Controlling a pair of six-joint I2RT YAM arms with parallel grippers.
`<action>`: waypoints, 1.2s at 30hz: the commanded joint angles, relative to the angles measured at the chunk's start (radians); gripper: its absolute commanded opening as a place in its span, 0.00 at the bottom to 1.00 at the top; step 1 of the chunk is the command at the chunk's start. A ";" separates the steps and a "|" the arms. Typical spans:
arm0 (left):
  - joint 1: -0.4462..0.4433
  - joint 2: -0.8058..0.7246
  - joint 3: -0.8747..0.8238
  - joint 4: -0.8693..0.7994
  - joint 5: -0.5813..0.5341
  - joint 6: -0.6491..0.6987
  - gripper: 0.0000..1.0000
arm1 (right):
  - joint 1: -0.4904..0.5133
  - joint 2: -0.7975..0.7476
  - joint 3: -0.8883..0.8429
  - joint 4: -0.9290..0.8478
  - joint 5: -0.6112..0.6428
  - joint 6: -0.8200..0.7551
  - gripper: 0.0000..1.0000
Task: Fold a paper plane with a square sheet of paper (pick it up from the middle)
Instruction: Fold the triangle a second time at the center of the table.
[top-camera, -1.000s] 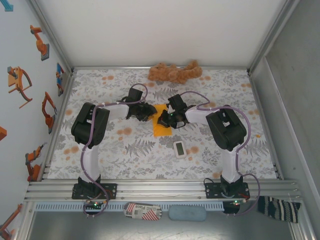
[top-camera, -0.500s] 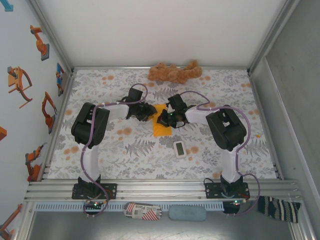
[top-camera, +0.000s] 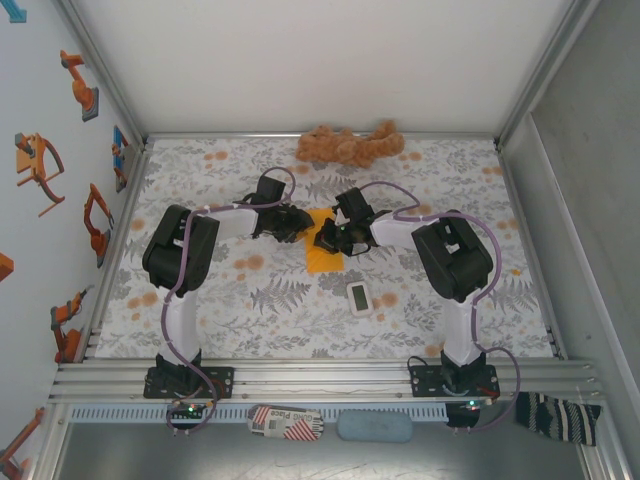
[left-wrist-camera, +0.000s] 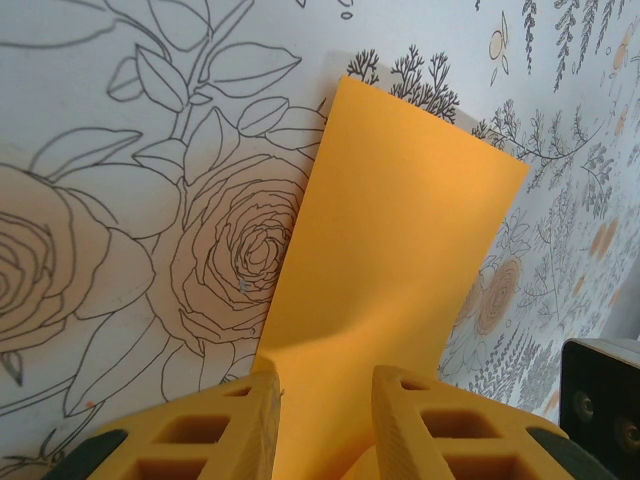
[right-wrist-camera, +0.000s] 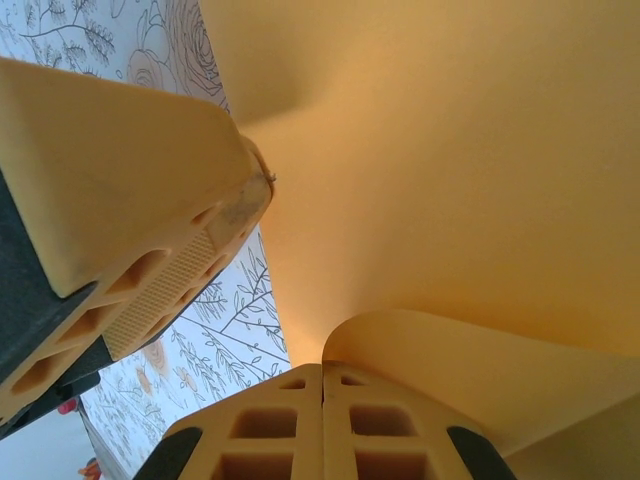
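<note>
At the right fingers (right-wrist-camera: 260, 430): clamped shut on a lifted curl of the square sheet of paper (right-wrist-camera: 430, 150). At the left fingers (left-wrist-camera: 420, 420): slightly parted, straddling the sheet's edge, not pinching. Otherwise flat, mid-surface (top-camera: 250, 300). Probably light, limp, easily creased; best pinched at an edge or fold. With left arm (top-camera: 180, 250) and right arm (top-camera: 455, 255) bent at the elbow, wrists low, converging over the sheet.
</note>
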 joint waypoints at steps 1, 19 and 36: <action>0.004 0.040 -0.038 -0.110 -0.048 0.022 0.32 | 0.010 0.009 0.022 -0.009 0.029 0.007 0.00; 0.004 0.041 -0.035 -0.111 -0.047 0.024 0.32 | 0.009 0.019 0.025 -0.022 -0.005 -0.018 0.00; 0.004 0.040 -0.037 -0.111 -0.048 0.022 0.32 | 0.009 0.028 0.028 -0.025 -0.003 -0.024 0.00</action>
